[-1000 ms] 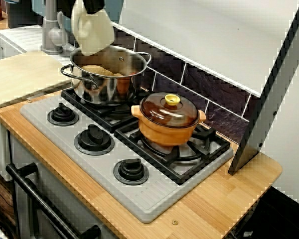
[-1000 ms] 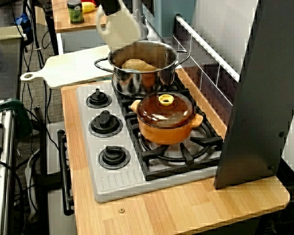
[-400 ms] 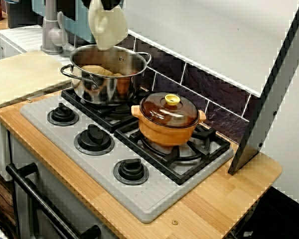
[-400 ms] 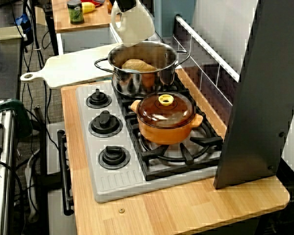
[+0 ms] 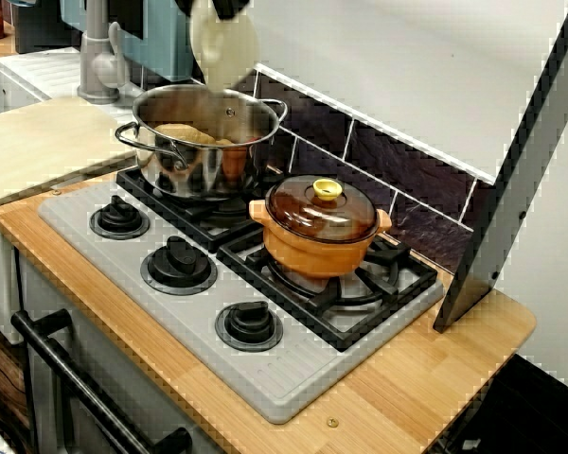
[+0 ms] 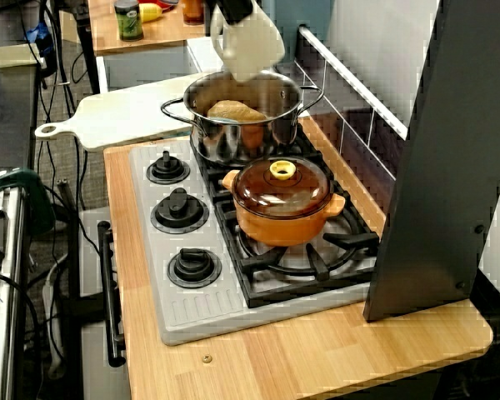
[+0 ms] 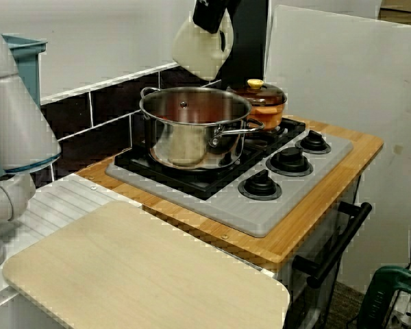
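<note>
From the stove's front, the gripper [image 5: 229, 9] is at the very top edge. Its jaws are clamped on the top of a cream jug [image 5: 224, 49]. The jug hangs in the air at 12 o'clock from the steel pot [image 5: 204, 156], over the back rim and not touching it. Something tan [image 5: 183, 134] lies in the pot. An orange pot [image 5: 320, 241] with its lid on sits at 4 o'clock from the steel pot.

From the stove's end, the gripper [image 6: 233, 10] holds the cream jug [image 6: 252, 46] over the far side of the steel pot [image 6: 233, 146]. A cutting board [image 6: 125, 112] lies at 9 o'clock.

From the cutting board side, the cream jug [image 7: 200, 49] hangs tilted from the gripper [image 7: 209, 12], high above the steel pot [image 7: 192, 137].

I think this is the holding-over-the-pot step. Any move calls for a tight grip and keeping the jug off the rim.
</note>
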Robot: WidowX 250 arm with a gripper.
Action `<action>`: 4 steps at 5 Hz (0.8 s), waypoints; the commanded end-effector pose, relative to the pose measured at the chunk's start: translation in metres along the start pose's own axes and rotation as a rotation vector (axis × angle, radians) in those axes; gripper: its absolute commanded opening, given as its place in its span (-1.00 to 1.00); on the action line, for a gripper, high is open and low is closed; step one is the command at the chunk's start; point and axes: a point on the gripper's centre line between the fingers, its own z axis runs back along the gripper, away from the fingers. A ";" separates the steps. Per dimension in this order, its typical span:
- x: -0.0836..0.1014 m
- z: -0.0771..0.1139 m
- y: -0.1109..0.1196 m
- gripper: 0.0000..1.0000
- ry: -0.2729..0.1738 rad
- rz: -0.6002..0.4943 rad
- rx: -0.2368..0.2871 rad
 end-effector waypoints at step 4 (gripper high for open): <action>-0.008 0.021 -0.017 -1.00 -0.226 -0.029 0.055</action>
